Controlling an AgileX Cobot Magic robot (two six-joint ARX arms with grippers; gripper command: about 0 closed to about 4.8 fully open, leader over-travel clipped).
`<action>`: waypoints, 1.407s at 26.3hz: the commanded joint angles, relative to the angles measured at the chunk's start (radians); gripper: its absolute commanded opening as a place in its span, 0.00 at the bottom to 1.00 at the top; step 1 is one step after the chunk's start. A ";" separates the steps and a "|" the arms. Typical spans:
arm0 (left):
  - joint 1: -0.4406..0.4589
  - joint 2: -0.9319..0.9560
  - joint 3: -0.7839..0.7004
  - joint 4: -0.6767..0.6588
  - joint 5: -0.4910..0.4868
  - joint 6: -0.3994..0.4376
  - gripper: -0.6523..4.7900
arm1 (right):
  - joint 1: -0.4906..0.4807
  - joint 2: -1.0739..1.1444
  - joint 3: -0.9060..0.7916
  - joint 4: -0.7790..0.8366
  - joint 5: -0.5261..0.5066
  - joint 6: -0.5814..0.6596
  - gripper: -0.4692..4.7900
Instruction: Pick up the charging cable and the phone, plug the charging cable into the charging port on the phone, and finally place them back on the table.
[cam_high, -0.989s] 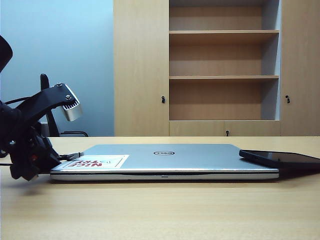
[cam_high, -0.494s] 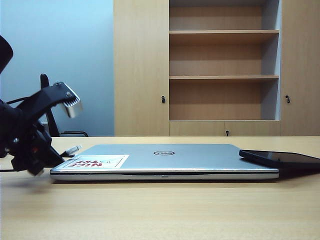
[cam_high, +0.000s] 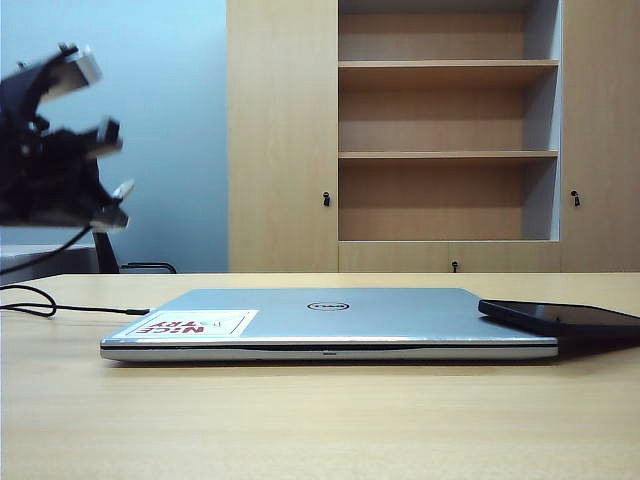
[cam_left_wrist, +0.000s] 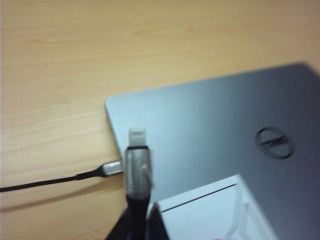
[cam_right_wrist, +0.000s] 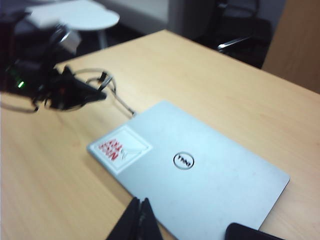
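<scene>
One wide, light beige wood-grain counter (cam_high: 320, 420) carried one closed silver laptop (cam_high: 330, 322) with a round logo on its lid and one white sticker with red lettering (cam_high: 190, 324) near its corner. One thin, flat black phone with a glossy dark screen (cam_high: 560, 318) lay with one end resting on the laptop's right edge, seen from the exterior camera, its other end running out of frame.

One long, thin black charging cable (cam_high: 60, 306) curled across the counter left of the laptop. In the left wrist view its silver-white plug tip (cam_left_wrist: 137, 136) stuck out from the left gripper (cam_left_wrist: 137, 172), whose jaws were clenched on the black cord end just behind the plug's metallic sleeve, held in the air over the laptop's corner. A second metallic connector (cam_left_wrist: 112, 168) on black cord showed beside that corner at the laptop's edge; whether it was plugged into the laptop could not be told. In the exterior view the left gripper (cam_high: 105, 190) was blurred, well above the counter at the far left.

The right gripper (cam_right_wrist: 139, 212) had its two dark jaws pressed together, grasping nothing, above the near edge of the laptop's lid, with the phone (cam_right_wrist: 250, 232) close by.

Behind the counter stood one tall wooden shelf cabinet (cam_high: 445, 130) with three open shelves.
</scene>
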 joint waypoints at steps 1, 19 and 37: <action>-0.058 -0.098 0.003 -0.070 0.005 -0.044 0.11 | 0.000 -0.002 0.007 0.042 0.023 0.031 0.08; -0.360 -0.204 0.003 -0.153 0.005 -0.179 0.11 | -0.020 -0.002 0.006 0.021 0.153 0.412 0.08; -0.368 -0.201 0.001 -0.179 0.004 -0.170 0.11 | -0.404 0.015 -0.089 -0.058 -0.064 0.591 0.08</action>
